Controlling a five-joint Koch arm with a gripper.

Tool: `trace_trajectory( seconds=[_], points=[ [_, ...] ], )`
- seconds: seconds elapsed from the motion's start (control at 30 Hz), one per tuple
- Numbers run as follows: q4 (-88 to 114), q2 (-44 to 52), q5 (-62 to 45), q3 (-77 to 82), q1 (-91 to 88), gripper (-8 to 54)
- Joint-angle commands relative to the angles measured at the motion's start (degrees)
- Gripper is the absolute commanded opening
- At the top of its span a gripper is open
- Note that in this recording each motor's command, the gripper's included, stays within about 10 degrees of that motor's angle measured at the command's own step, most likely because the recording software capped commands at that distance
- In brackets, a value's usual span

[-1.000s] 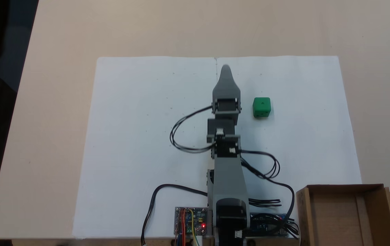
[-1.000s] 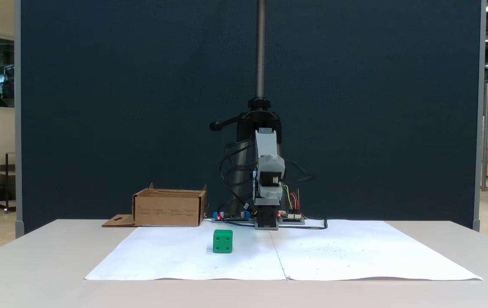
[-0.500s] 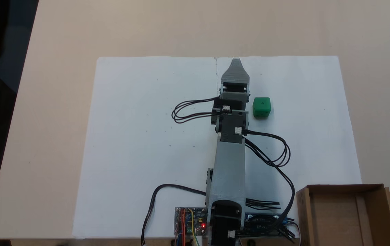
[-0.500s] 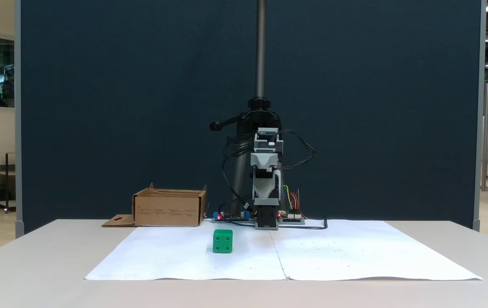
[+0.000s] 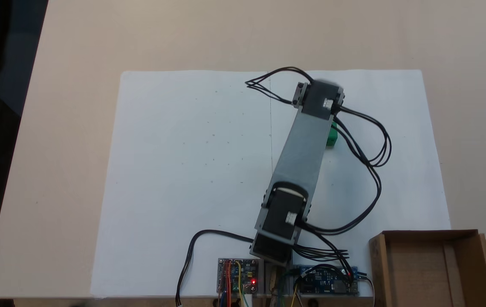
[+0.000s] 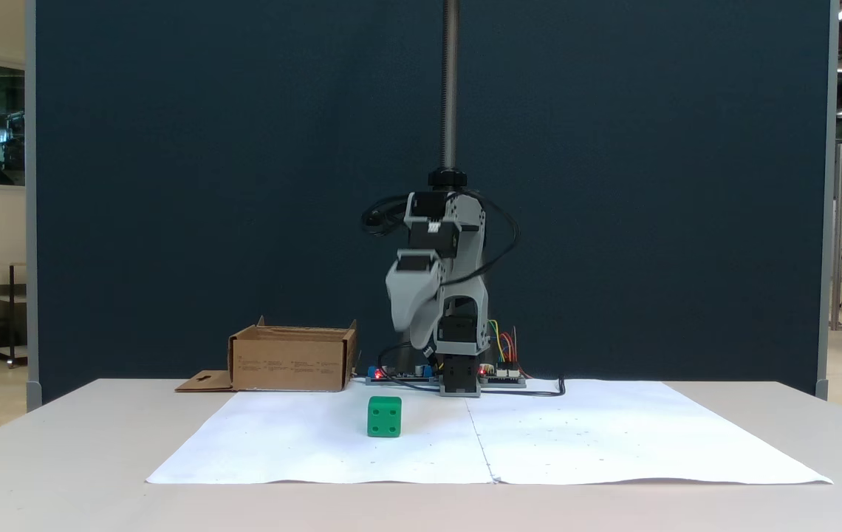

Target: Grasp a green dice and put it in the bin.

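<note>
Green dice (image 6: pixel 384 417) rests on the white paper (image 6: pixel 303 443), near its centre seam. Gripper (image 6: pixel 415 341) hangs above and behind, pointing down; jaw state cannot be told.

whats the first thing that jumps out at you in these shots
The green dice stands out, sitting alone on the white paper sheet in front of the arm. Above it hangs the gripper, raised well clear of the table. The bin sits off near the arm's base, at the table's bottom right corner in a fixed view.
</note>
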Motion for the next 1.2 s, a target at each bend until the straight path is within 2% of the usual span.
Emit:
trace_trajectory(
  seconds=[0.0, 0.23, 0.6, 1.0, 1.17],
  points=[
    [9.21, -1.14, 2.46, -4.57, 1.32, 39.2],
    [9.05, -5.89, 1.32, -7.73, 2.72, 42.9],
    [8.17, -16.61, -10.99, -17.31, 12.92, 43.2],
    [18.28, -18.02, -29.09, -17.05, 17.67, 45.7],
    [18.11, -19.42, -31.11, -16.79, 18.11, 45.7]
  ],
)
